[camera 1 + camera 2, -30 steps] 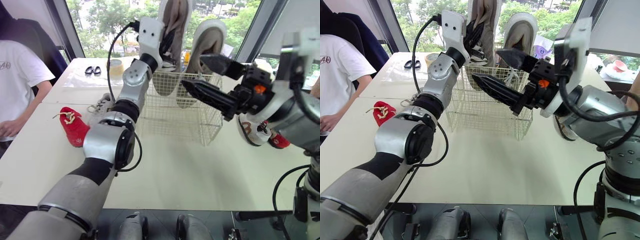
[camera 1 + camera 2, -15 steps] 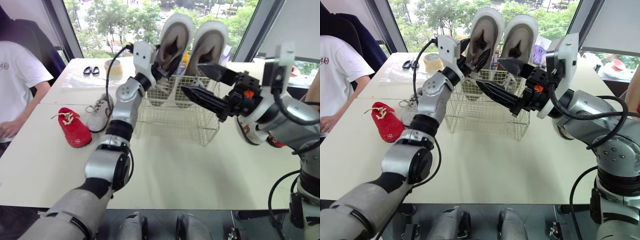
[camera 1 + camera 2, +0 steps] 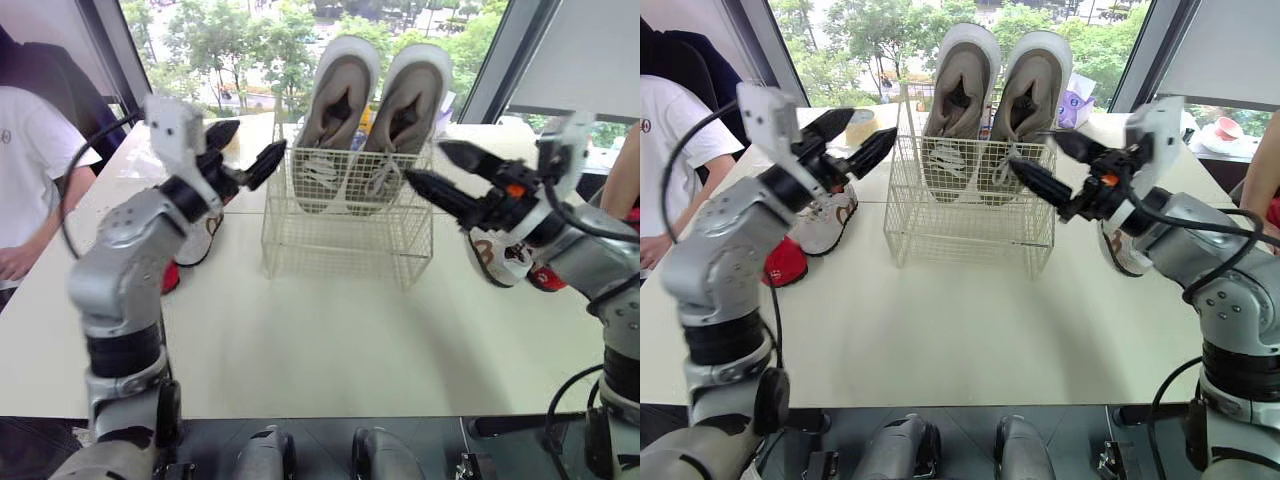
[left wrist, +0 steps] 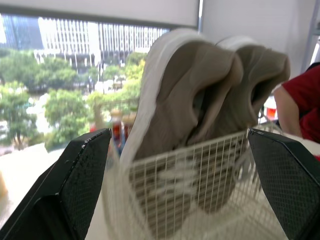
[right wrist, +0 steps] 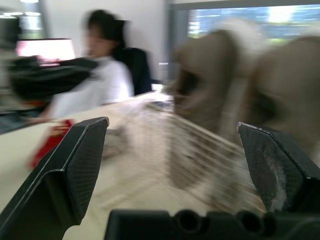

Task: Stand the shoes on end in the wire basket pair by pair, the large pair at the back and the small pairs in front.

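Observation:
Two large grey-beige shoes (image 3: 340, 100) (image 3: 408, 100) stand on end side by side at the back of the wire basket (image 3: 340, 240). My left gripper (image 3: 252, 140) is open and empty just left of the basket's rim. On the basket's right side, my right gripper (image 3: 424, 163) is also open and empty. A small grey-white shoe (image 3: 825, 215) and a small red shoe (image 3: 785, 262) lie on the table behind my left arm. A small white-and-brown shoe (image 3: 500, 255) and another red one (image 3: 550, 280) lie at the right. The left wrist view shows the big shoes (image 4: 185, 125) from the side.
A person in a white shirt (image 3: 30, 150) sits at the table's left edge. A red sleeve (image 3: 625, 190) shows at the far right. A tape roll (image 3: 860, 122) lies on the table beyond my left gripper. The front half of the basket holds nothing.
My left gripper has opened, let go of the left large shoe and drawn back to the left of the basket. The right gripper has pulled back to the right.

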You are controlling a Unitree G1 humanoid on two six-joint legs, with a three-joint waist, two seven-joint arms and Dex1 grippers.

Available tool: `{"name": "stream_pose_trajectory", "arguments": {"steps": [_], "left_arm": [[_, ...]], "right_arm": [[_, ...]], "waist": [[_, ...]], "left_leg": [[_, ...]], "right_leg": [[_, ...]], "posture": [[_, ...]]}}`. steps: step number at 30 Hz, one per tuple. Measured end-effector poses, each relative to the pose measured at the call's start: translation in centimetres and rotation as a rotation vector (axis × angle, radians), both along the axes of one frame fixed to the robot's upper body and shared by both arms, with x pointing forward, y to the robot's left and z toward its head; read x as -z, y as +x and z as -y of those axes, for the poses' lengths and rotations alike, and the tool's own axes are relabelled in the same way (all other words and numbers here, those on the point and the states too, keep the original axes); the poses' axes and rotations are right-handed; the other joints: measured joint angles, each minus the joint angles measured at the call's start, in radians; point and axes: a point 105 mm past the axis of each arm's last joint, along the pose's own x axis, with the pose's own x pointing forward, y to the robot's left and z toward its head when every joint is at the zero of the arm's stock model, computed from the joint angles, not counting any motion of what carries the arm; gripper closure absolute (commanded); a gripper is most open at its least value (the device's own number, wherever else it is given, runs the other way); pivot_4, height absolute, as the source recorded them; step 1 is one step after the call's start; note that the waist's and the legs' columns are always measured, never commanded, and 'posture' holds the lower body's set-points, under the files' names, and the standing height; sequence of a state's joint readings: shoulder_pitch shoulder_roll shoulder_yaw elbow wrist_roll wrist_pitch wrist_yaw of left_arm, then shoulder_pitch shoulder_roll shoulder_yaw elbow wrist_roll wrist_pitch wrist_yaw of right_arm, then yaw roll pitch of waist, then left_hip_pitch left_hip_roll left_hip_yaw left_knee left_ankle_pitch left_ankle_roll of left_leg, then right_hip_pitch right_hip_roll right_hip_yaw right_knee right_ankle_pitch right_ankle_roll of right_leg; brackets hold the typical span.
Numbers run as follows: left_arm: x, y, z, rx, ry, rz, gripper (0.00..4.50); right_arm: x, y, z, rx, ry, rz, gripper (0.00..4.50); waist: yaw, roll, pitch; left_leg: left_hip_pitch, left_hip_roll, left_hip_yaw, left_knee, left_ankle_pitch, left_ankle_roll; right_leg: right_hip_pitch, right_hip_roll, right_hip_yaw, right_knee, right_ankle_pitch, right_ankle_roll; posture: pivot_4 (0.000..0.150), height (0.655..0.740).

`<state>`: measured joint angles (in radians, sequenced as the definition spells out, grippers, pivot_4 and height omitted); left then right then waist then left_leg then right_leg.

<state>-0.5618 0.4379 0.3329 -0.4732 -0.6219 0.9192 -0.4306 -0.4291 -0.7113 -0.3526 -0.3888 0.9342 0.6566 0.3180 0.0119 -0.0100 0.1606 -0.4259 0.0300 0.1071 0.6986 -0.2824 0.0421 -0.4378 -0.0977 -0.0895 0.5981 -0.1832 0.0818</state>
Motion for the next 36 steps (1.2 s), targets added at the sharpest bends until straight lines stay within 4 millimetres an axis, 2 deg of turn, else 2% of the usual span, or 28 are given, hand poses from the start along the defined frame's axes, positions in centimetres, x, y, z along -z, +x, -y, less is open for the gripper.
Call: {"name": "stream_pose_trajectory", "arguments": {"steps": [1, 3, 4, 5, 7, 9, 11, 15, 19, 23, 31, 36], "left_arm": [[1.0, -0.4, -0.1, 0.007, 0.007, -0.040, 0.05], [4.8, -2.2, -0.3, 0.037, 0.026, -0.175, 0.05], [6.1, -3.0, 0.0, 0.063, 0.017, -0.223, 0.05], [6.9, -4.0, 0.6, 0.103, -0.003, -0.251, 0.05], [6.7, -5.4, 2.0, 0.172, -0.038, -0.237, 0.05], [6.7, -6.9, 3.2, 0.215, -0.085, -0.227, 0.05], [7.8, -8.0, 4.2, 0.243, -0.111, -0.272, 0.05], [9.6, -9.5, 5.5, 0.267, -0.126, -0.346, 0.05], [11.2, -10.8, 6.7, 0.295, -0.129, -0.408, 0.05], [11.5, -10.8, 7.3, 0.284, -0.124, -0.401, 0.05], [11.8, -10.8, 7.9, 0.261, -0.127, -0.381, 0.05], [12.0, -10.6, 7.8, 0.260, -0.103, -0.376, 0.05]], "right_arm": [[0.6, 0.3, 1.2, 0.060, 0.015, -0.013, 0.00], [3.9, 0.6, 5.2, 0.287, 0.042, -0.087, 0.00], [5.6, 0.4, 6.7, 0.369, 0.045, -0.128, 0.00], [7.5, 0.1, 8.0, 0.439, 0.038, -0.178, 0.00], [9.4, -0.5, 8.9, 0.497, 0.012, -0.221, 0.00], [10.7, -1.2, 9.3, 0.516, -0.017, -0.253, 0.00], [11.6, -1.8, 9.9, 0.533, -0.020, -0.278, 0.00], [12.5, -2.0, 10.0, 0.525, -0.024, -0.301, 0.00], [15.1, -1.6, 10.2, 0.512, -0.014, -0.383, 0.00], [16.6, -1.2, 10.6, 0.504, -0.019, -0.429, 0.00], [17.7, 0.4, 12.0, 0.530, -0.032, -0.422, 0.00], [18.6, 3.2, 12.6, 0.534, -0.011, -0.431, 0.00]], "waist": [[0.001, 0.000, 0.000], [0.002, 0.000, 0.000], [0.003, 0.000, 0.000], [0.003, 0.001, 0.000], [0.001, 0.001, 0.000], [-0.001, 0.004, -0.001], [-0.002, 0.005, -0.001], [-0.002, 0.007, -0.001], [0.002, 0.008, -0.001], [-0.001, 0.009, -0.001], [-0.001, 0.011, -0.001], [-0.006, 0.012, 0.000]], "left_leg": [[0.001, 0.000, 0.000, 0.000, 0.001, -0.002], [0.000, 0.000, 0.000, -0.001, 0.004, -0.007], [-0.001, 0.000, 0.000, -0.001, 0.004, -0.007], [-0.001, 0.000, 0.000, 0.000, 0.004, -0.008], [0.000, 0.000, 0.000, 0.000, 0.003, -0.007], [0.003, 0.000, 0.000, 0.000, 0.001, -0.002], [0.006, 0.001, 0.000, -0.001, 0.000, -0.002], [0.007, 0.001, 0.000, -0.001, 0.000, -0.002], [0.006, 0.000, 0.000, -0.001, 0.000, -0.002], [0.006, 0.000, 0.000, -0.001, 0.000, -0.002], [0.002, 0.000, 0.000, -0.002, 0.000, -0.001], [0.002, 0.000, 0.000, -0.001, 0.000, -0.001]], "right_leg": [[0.001, 0.000, 0.000, 0.000, 0.000, 0.001], [0.000, 0.000, 0.000, 0.000, -0.001, 0.001], [-0.001, 0.000, 0.001, 0.000, -0.001, 0.001], [-0.001, 0.000, 0.001, 0.000, -0.002, -0.001], [0.000, 0.000, 0.002, 0.000, -0.003, -0.003], [0.001, 0.000, 0.003, 0.000, -0.002, -0.004], [0.004, 0.001, 0.003, 0.000, -0.003, -0.006], [0.004, 0.002, 0.003, 0.000, -0.004, -0.008], [0.003, 0.001, 0.003, -0.001, -0.004, -0.008], [0.003, 0.001, 0.003, -0.001, -0.004, -0.008], [-0.001, 0.001, 0.003, -0.001, -0.004, -0.008], [-0.001, 0.001, 0.003, -0.001, -0.004, -0.008]], "posture": [[0.150, 0.7400], [0.150, 0.7400], [0.150, 0.7400], [0.150, 0.7400], [0.150, 0.7400], [0.150, 0.7400], [0.150, 0.7400], [0.150, 0.7400], [0.150, 0.7400], [0.150, 0.7400], [0.150, 0.7400], [0.150, 0.7400]]}}
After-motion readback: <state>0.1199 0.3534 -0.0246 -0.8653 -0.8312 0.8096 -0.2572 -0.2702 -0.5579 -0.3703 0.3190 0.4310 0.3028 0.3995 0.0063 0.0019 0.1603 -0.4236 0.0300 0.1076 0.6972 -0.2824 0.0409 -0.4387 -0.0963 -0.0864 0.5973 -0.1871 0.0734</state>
